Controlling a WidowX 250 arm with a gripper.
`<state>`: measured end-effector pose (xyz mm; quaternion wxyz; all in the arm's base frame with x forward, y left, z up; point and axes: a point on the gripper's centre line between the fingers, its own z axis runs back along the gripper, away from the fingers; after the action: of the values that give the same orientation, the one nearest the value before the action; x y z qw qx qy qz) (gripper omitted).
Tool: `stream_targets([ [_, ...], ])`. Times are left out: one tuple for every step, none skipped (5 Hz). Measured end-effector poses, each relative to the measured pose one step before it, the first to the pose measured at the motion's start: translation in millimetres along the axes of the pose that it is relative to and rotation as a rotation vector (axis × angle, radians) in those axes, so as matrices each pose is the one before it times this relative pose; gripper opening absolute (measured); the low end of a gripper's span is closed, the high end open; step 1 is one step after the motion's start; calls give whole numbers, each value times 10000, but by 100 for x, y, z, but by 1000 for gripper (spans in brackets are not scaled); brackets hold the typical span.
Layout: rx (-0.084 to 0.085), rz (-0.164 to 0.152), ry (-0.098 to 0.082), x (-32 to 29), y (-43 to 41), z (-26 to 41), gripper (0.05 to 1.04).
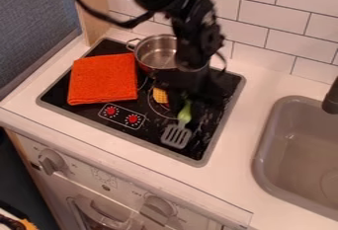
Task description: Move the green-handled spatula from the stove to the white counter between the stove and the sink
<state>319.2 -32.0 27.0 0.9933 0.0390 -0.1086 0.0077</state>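
Here we are over the stove (150, 131), with the gripper (191, 95) hanging above its right half, tipped down, which seems to suit work close to the surface. Is it open or closed, holding or bare? It's partly open, but whether it's holding anything we can't tell; the dark parts blend together. Nearest it is the spatula (178, 130), on the stove's right half, its slotted head towards the front edge and its green handle running back under the gripper, so the handle looks like the easier part to reach. Just left of that, near the stove's middle, we have the corn (159, 95), partly hidden. At the stove's back sits the pot (155, 51), upright, presumably resting steady on its base. And on the stove's left, the cloth (102, 78) lies flat, folded, we'd guess, to keep it compact.
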Motion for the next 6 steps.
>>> stream_targets([
  [231, 37, -167, 1090, -324, 1579, 392],
  [-106, 41, -520, 2052, -1095, 1501, 392],
  [-559, -275, -526, 2486, -2600, 316, 392],
  [-457, 189, -10, 1042, -1217, -1335, 392],
  [-192, 181, 6, 1495, -1208, -1872, 392],
  [2, -37, 82, 960, -1123, -1759, 392],
])
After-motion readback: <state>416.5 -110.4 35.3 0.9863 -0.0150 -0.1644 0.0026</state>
